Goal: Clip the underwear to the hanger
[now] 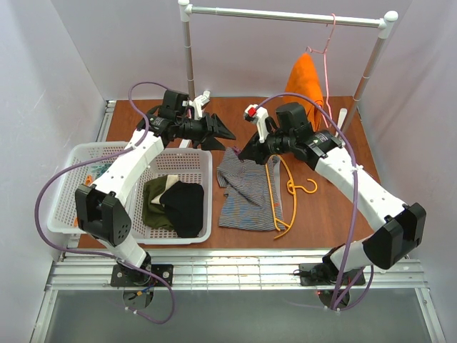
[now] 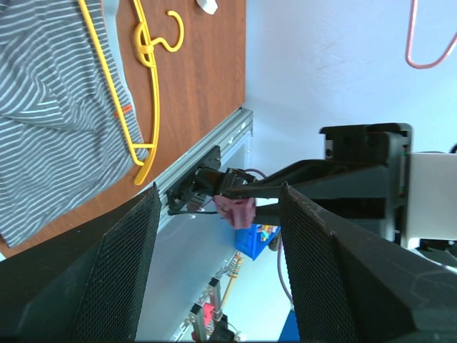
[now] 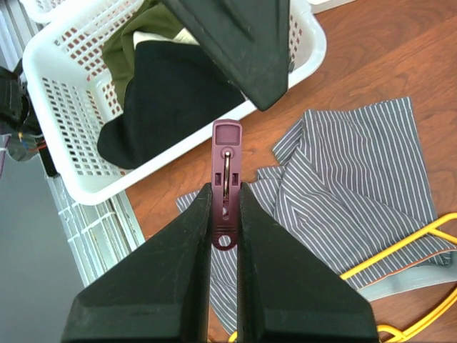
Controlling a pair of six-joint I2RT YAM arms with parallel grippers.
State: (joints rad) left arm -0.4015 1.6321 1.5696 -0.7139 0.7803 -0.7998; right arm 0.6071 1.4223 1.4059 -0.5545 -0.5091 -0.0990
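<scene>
Yellow hanger (image 1: 291,187) on wooden counter (image 1: 314,223), long axis near-to-far, hook rightward, right fingers (image 3: 178,271) gripping maroon clothespin (image 3: 226,143), left fingers (image 2: 121,271) wide, white walls (image 1: 271,57)

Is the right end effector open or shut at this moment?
Shut: the right end effector pinches a maroon clothespin between its fingers, above the underwear.

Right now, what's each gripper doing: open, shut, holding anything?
Left gripper: open, holding nothing.
Right gripper: shut on a maroon clothes clip.
</scene>
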